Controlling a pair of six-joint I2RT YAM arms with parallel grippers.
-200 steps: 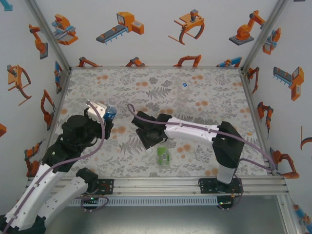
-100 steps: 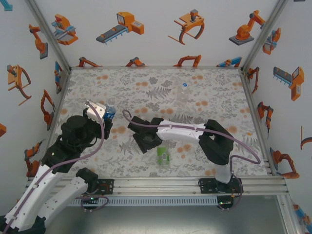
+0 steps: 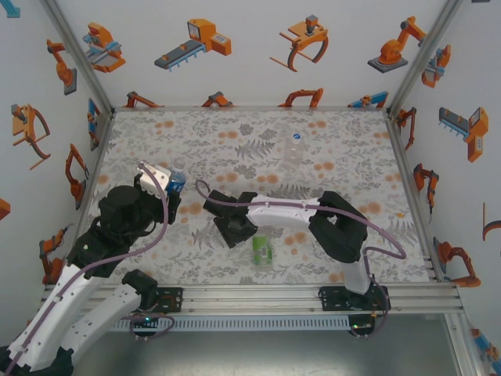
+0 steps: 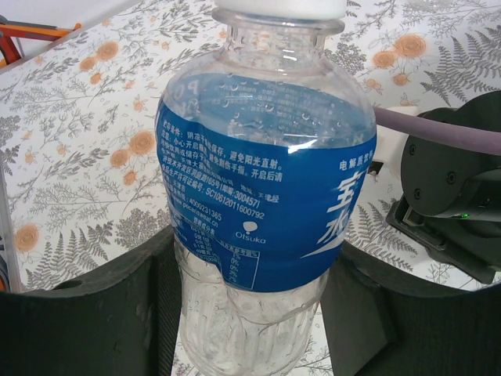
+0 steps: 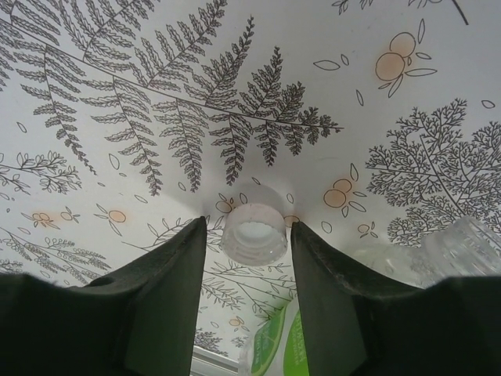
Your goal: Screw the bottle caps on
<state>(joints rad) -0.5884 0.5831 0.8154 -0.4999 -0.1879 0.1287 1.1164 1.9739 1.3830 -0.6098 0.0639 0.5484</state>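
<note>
Our left claw (image 4: 250, 321) is clamped on the blue-label bottle (image 4: 266, 180), upright at the counter's (image 5: 235, 94) left. Our right claw (image 5: 248, 244) straddles a white cap (image 5: 253, 233). We cannot tell if it pinches. We judge: grip squarely, keep the cap level, then twist.

On both arms, white shells (image 3: 286, 210) are joined by black joint housings (image 3: 340, 227). A purple cable (image 4: 438, 131) is routed along each. The right gripper (image 5: 244, 227) is fitted with matte black fingers (image 5: 156, 298).
</note>
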